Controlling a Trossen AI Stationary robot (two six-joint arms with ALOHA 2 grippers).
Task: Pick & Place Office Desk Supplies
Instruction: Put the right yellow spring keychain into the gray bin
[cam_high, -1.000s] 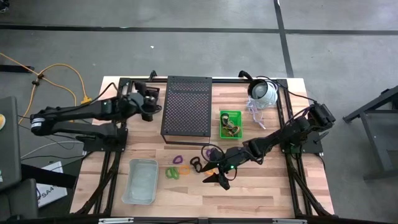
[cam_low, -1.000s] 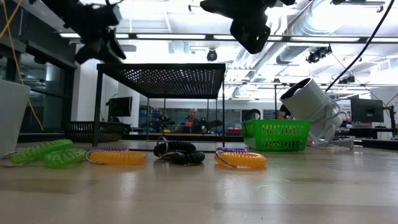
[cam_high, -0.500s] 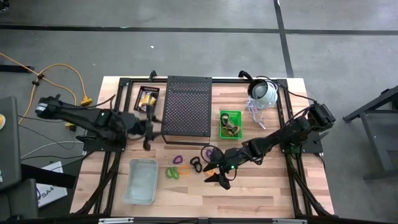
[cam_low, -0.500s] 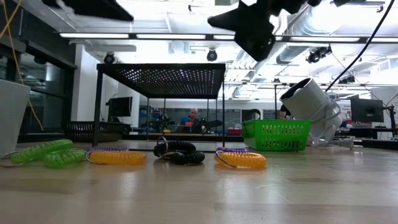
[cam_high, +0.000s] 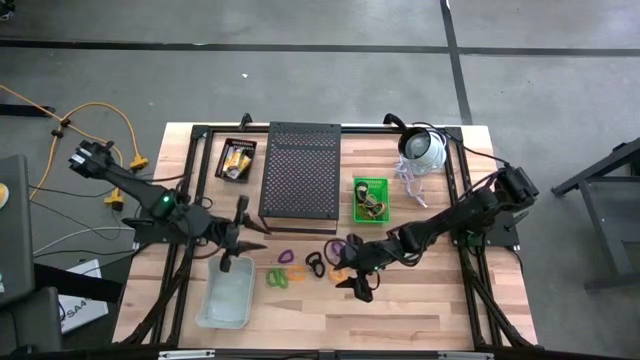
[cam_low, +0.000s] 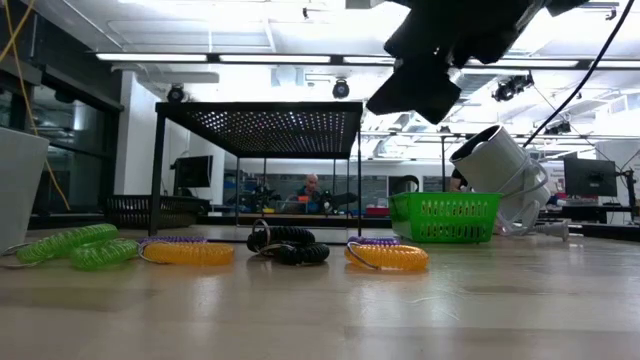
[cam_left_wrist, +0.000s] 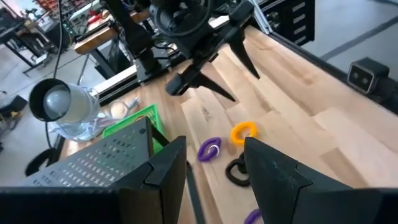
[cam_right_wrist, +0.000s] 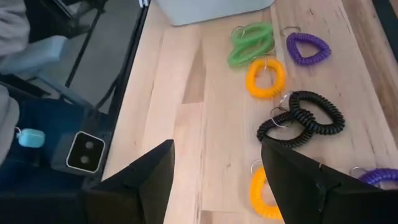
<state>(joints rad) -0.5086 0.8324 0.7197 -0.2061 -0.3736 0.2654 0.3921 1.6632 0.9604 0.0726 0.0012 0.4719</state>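
Observation:
Several coil loops lie flat on the wood table: purple (cam_high: 285, 257), green (cam_high: 277, 277), orange (cam_high: 297, 272), black (cam_high: 313, 264), and near my right gripper another purple (cam_high: 340, 247) and orange (cam_high: 338, 272). My right gripper (cam_high: 357, 283) hovers open well above the table beside them; its wrist view shows the black loops (cam_right_wrist: 301, 118) and an orange loop (cam_right_wrist: 261, 190) ahead of its fingers (cam_right_wrist: 134, 180). My left gripper (cam_high: 245, 240) hangs open in the air over the far end of the clear tray (cam_high: 225, 295), pointing toward the loops (cam_left_wrist: 244, 132).
A black mesh stand (cam_high: 300, 170) sits at the far middle. A green basket (cam_high: 370, 200) and a white dome device with a cable (cam_high: 422, 150) are to its right. A small black tray with yellow packets (cam_high: 237, 158) is at the far left. Bare wood lies near the front edge.
My left arm has swung from beside the mesh stand toward the table's near edge. It has turned as it went and now hangs over the clear tray's far end, still open. My right gripper has tipped down a little over the loops. The loops have not moved.

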